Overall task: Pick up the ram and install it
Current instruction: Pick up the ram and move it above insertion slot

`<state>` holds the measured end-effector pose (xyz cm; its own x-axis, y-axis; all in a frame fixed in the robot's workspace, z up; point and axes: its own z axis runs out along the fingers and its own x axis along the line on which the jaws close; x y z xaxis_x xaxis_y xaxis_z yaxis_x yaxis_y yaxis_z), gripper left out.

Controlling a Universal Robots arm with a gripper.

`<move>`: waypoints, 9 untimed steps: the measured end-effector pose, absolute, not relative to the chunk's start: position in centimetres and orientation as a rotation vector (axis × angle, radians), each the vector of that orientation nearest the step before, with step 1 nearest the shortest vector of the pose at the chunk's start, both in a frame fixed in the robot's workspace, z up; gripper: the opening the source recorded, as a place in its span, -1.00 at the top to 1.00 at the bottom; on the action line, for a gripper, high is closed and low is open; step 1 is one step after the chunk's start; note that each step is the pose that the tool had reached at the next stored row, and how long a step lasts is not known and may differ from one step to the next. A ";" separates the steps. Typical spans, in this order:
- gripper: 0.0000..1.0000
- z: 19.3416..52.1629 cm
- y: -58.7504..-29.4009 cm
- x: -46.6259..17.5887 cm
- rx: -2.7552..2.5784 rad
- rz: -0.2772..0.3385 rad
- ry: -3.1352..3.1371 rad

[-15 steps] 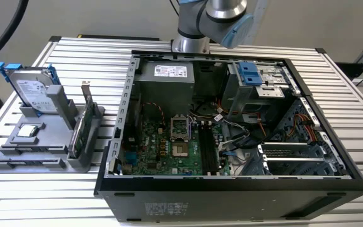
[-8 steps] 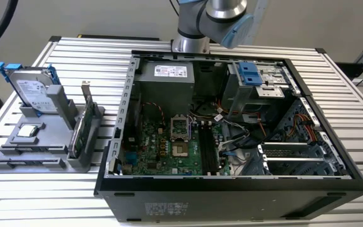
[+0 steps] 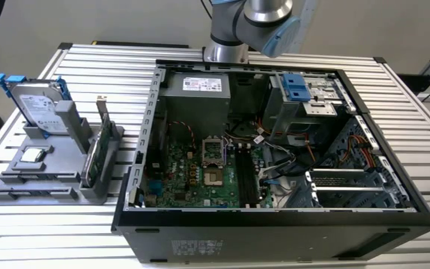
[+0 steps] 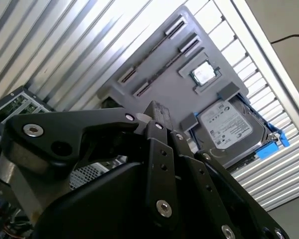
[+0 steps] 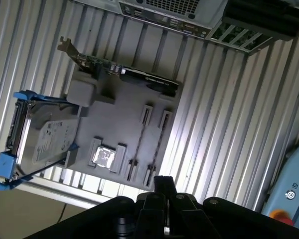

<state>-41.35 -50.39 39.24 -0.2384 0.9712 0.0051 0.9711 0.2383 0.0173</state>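
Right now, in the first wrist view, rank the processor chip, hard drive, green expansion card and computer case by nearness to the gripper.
1. Processor chip, on the gray holder, closest to the gripper.
2. Hard drive and green expansion card, on different sides of the holder: too close to call.
3. Computer case, beyond the card, farthest.

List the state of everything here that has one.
Computer case, open, side panel off.
Hard drive, on edge in gray holder.
Expansion card, on edge in holder.
Processor chip, flat in holder recess.
Gripper, hangs clear of holder.
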 end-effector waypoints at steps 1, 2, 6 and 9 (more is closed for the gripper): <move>1.00 39.2 -50.4 -41.4 1.950 0.026 2.455; 1.00 39.2 -50.4 -41.4 1.966 0.025 2.443; 1.00 39.2 -50.4 -41.4 2.023 0.023 2.398; 1.00 39.2 -50.4 -41.4 2.059 0.022 2.366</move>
<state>-41.44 -50.39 39.24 -0.1380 0.9904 0.0058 0.9903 0.1379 0.0136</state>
